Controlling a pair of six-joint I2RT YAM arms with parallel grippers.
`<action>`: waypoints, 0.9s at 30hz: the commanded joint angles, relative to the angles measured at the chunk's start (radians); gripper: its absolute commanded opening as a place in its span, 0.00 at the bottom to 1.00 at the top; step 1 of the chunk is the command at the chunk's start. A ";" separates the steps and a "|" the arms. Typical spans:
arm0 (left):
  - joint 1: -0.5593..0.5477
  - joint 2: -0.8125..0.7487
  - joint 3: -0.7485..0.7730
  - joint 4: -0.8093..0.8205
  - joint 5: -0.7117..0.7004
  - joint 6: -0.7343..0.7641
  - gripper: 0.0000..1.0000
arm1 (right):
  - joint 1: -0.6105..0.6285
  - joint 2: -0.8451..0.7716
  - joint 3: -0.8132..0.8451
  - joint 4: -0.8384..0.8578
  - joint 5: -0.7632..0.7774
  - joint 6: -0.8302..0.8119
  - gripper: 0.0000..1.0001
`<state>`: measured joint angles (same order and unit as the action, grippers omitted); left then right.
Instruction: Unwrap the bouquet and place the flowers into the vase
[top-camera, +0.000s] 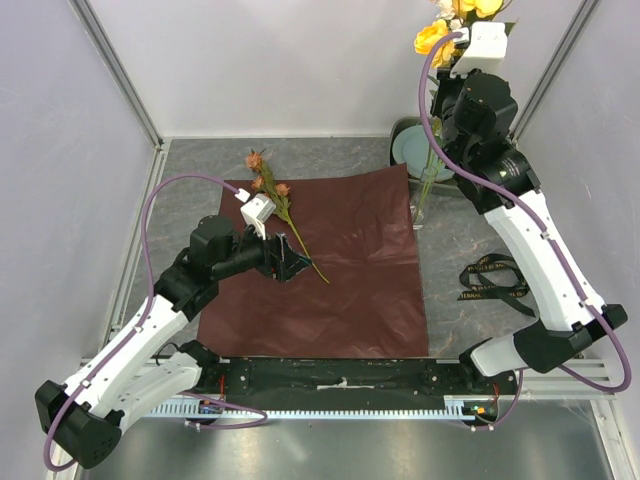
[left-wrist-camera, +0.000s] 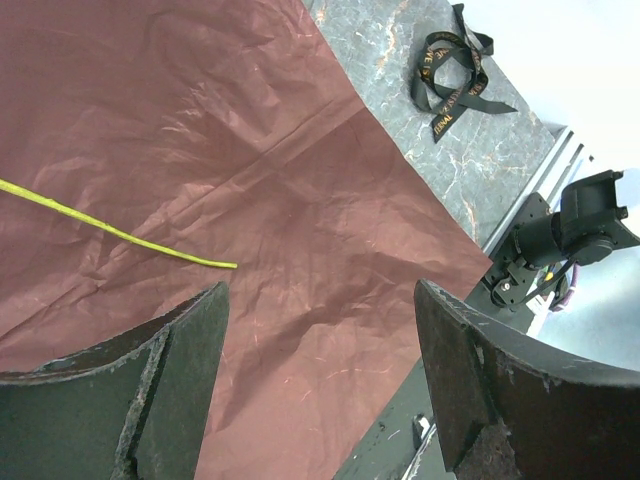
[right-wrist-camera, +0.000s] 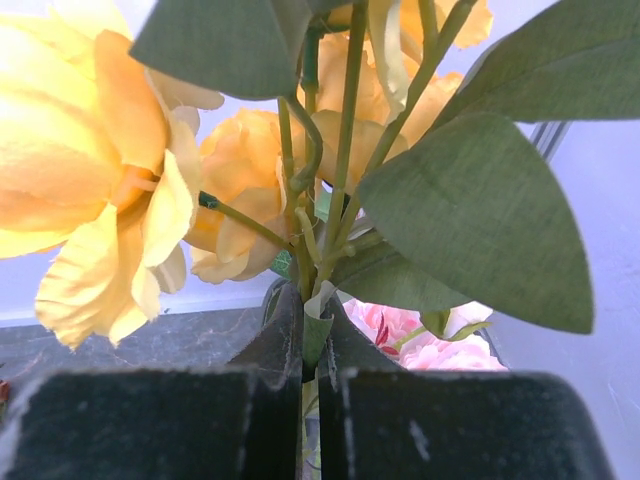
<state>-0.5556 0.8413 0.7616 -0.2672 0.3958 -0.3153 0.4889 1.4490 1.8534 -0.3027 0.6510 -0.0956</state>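
Note:
The maroon wrapping paper (top-camera: 340, 270) lies spread flat on the table. One stem with rust-brown blooms (top-camera: 268, 185) rests on it, its thin yellow-green end (left-wrist-camera: 130, 238) showing in the left wrist view. My left gripper (top-camera: 290, 258) (left-wrist-camera: 320, 295) hovers open well above the paper beside that stem, holding nothing. My right gripper (right-wrist-camera: 312, 320) is raised at the back right, shut on the stems of the yellow roses (top-camera: 432, 38) (right-wrist-camera: 90, 150); pink roses (right-wrist-camera: 420, 340) show behind. The stems hang down toward the clear glass vase (top-camera: 421, 208); I cannot tell whether they are inside it.
The black ribbon with gold lettering (top-camera: 495, 280) (left-wrist-camera: 450, 75) lies loose on the marble table right of the paper. A round grey-green dish (top-camera: 412, 148) stands behind the vase. White walls with metal rails (top-camera: 150, 130) enclose the table.

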 joint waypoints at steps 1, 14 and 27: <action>0.006 0.001 0.001 0.028 0.018 0.030 0.82 | -0.001 -0.035 0.047 0.019 -0.022 0.016 0.00; 0.008 -0.011 -0.001 0.022 0.014 0.035 0.82 | -0.001 0.004 -0.006 0.082 0.022 -0.030 0.00; 0.008 -0.015 0.001 0.019 0.009 0.038 0.82 | -0.018 0.019 -0.088 0.126 0.029 -0.020 0.00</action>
<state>-0.5556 0.8413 0.7616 -0.2672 0.3981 -0.3153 0.4843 1.4658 1.7870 -0.2386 0.6632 -0.1135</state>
